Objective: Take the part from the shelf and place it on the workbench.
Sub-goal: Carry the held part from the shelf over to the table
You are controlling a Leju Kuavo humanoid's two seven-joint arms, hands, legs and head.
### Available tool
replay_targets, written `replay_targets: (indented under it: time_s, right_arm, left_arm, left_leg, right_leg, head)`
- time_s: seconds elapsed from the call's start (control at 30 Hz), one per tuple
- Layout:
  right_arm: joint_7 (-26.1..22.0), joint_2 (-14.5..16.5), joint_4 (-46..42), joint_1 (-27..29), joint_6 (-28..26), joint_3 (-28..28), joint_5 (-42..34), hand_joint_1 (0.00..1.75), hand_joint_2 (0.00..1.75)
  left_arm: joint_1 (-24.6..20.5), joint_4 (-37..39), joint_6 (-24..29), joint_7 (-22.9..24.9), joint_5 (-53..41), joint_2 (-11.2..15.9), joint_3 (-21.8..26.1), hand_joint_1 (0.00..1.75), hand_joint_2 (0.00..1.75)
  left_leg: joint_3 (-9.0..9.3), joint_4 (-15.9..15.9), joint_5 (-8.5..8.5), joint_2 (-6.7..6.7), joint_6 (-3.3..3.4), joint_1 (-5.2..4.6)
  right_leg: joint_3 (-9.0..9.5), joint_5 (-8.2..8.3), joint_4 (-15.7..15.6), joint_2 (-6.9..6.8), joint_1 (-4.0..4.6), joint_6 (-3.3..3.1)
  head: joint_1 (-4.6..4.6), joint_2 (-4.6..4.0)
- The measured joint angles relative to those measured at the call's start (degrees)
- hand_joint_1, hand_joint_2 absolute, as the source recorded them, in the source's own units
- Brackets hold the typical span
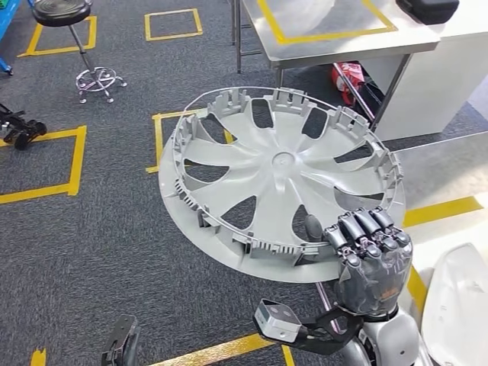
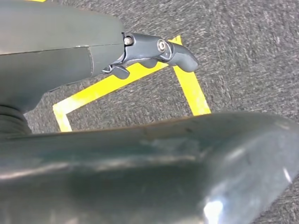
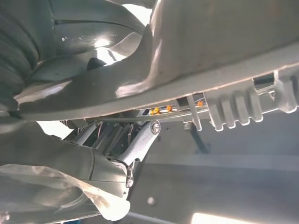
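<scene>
Hubcap (image 1: 276, 179) up in the air, and we've got our right hand (image 1: 368, 255) clamped on its near rim, fingers (image 1: 360, 226) curled over the edge, the grey disc held tilted above the dark carpet (image 1: 104, 229) with its yellow tape squares. From our right wrist we see the ribbed rim (image 3: 229, 109) pressed close against the hand. Our left hand (image 2: 155, 51) hangs low over the floor tape, holding nothing, its fingers loosely out. Steel worktop (image 1: 322, 38) sits beyond the hubcap, well apart from it.
</scene>
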Motion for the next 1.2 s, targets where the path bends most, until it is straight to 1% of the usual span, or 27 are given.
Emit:
replay_targets:
  time_s: [0.03,0.07,0.1,0.17,0.2,0.27,0.37,0.43,0.57,0.73,0.83,0.93,1.1,1.2]
  right_arm:
    - [0.0,0.0,0.0,0.0,0.0,0.0,0.0,1.75,1.75]
    - [0.0,0.0,0.0,0.0,0.0,0.1,0.0,1.75,1.75]
    - [0.0,0.0,0.1,0.0,0.0,0.1,0.0,1.75,1.75]
    - [0.0,0.0,0.2,0.0,0.0,0.1,0.0,1.75,1.75]
    - [0.0,0.0,0.2,0.0,0.0,0.2,0.0,1.75,1.75]
    - [0.0,0.0,0.2,-0.1,0.0,0.2,0.0,1.75,1.75]
    - [-0.1,0.0,0.2,-0.1,0.0,0.3,0.1,1.75,1.75]
    - [-0.2,0.0,0.2,-0.1,0.0,0.3,0.1,1.75,1.75]
    - [-0.1,0.0,0.2,-0.1,0.0,0.4,0.1,1.75,1.75]
    - [-0.1,0.0,0.2,-0.1,0.0,0.4,0.1,1.75,1.75]
    - [-0.1,0.0,0.2,-0.1,0.0,0.4,0.1,1.75,1.75]
    - [0.0,0.0,0.3,-0.1,0.0,0.4,0.1,1.75,1.75]
    - [1.8,0.0,-0.1,-0.5,0.0,1.6,0.0,1.75,1.75]
    - [1.7,0.0,-1.1,-1.1,0.0,2.7,0.0,1.75,1.75]
  left_arm:
    - [-0.1,0.0,0.0,0.0,0.0,0.0,0.0,0.00,0.00]
    - [-0.1,0.0,0.0,0.0,0.0,0.1,0.0,0.00,0.00]
    - [-0.2,0.0,0.0,0.1,0.0,0.2,0.0,0.00,0.00]
    - [-0.2,0.0,0.0,0.1,0.0,0.2,0.0,0.00,0.00]
    - [-0.2,0.0,0.0,0.1,0.0,0.2,0.0,0.00,0.00]
    - [-0.2,0.0,-0.1,0.1,0.0,0.2,-0.1,0.00,0.00]
    - [-0.3,0.0,-0.1,0.1,0.0,0.2,-0.1,0.00,0.00]
    - [-0.3,0.0,-0.1,0.1,0.0,0.2,-0.1,0.00,0.00]
    - [-0.2,0.0,-0.1,0.2,0.0,0.2,-0.1,0.00,0.00]
    - [-0.3,0.0,-0.3,0.2,-0.2,0.2,-0.1,0.00,0.00]
    - [-0.3,0.0,-0.3,0.2,-0.3,0.2,-0.1,0.00,0.00]
    - [-0.3,0.0,-0.4,0.2,-0.3,0.2,-0.1,0.00,0.00]
    - [-0.3,0.0,-0.9,0.3,-0.5,0.3,-0.1,0.00,0.00]
    - [-0.3,0.1,-1.0,0.3,-0.9,0.3,-0.1,0.00,0.00]
  left_leg:
    - [0.01,0.2,-0.16,0.18,-0.32,-0.13]
    - [-0.07,0.4,-0.28,0.32,-0.39,-0.26]
    - [-0.21,0.8,-0.42,0.39,-0.28,-0.35]
    - [-0.65,1.7,-0.68,0.33,0.25,-0.32]
    - [-1.04,2.5,-0.97,0.33,0.36,-0.28]
    - [-2.18,4.5,-1.89,0.33,0.16,-0.21]
    - [-4.32,8.5,-3.73,0.33,-0.85,-0.15]
    - [-5.90,11.3,-4.97,0.33,-1.27,-0.13]
    - [-8.74,16.2,-6.88,0.33,-1.51,-0.13]
    - [-11.32,20.1,-8.32,0.33,-1.62,-0.12]
    - [-12.28,21.5,-8.76,0.32,-1.64,-0.13]
    - [-12.86,22.1,-8.89,0.31,-1.56,-0.14]
    - [-12.93,22.0,-8.93,0.31,-1.54,-0.15]
    - [-12.77,21.7,-8.88,0.31,-1.56,-0.16]
  right_leg:
    - [1.66,0.63,-2.7,-0.24,-0.01,-0.19]
    - [2.39,0.67,-3.9,-0.33,0.03,-0.38]
    - [2.53,0.60,-3.8,-0.24,0.11,-0.60]
    - [1.98,0.24,-2.8,-0.24,0.19,-0.91]
    - [1.53,-0.17,-2.0,-0.25,0.27,-1.10]
    - [0.26,-1.26,0.4,-0.27,0.39,-1.48]
    - [-2.02,-3.23,4.7,-0.33,0.43,-1.77]
    - [-3.64,-4.52,7.6,-0.37,0.43,-1.83]
    - [-6.54,-6.34,12.3,-0.40,0.45,-1.98]
    - [-9.12,-7.67,16.1,-0.40,0.48,-1.93]
    - [-10.04,-8.07,17.3,-0.41,0.48,-1.92]
    - [-10.58,-8.14,17.7,-0.40,0.49,-1.90]
    - [-10.67,-8.16,17.7,-0.41,0.49,-1.89]
    - [-10.51,-8.13,17.5,-0.42,0.49,-1.89]
  head:
    - [-0.01,0.00]
    - [-0.03,0.00]
    - [-0.05,0.00]
    - [-0.07,0.00]
    - [-0.05,0.00]
    - [-0.05,0.00]
    - [-0.07,0.00]
    - [-0.07,0.00]
    - [-0.04,0.00]
    - [-0.03,0.00]
    - [-0.02,0.00]
    - [-0.03,0.00]
    - [-0.02,0.00]
    - [-0.03,0.00]
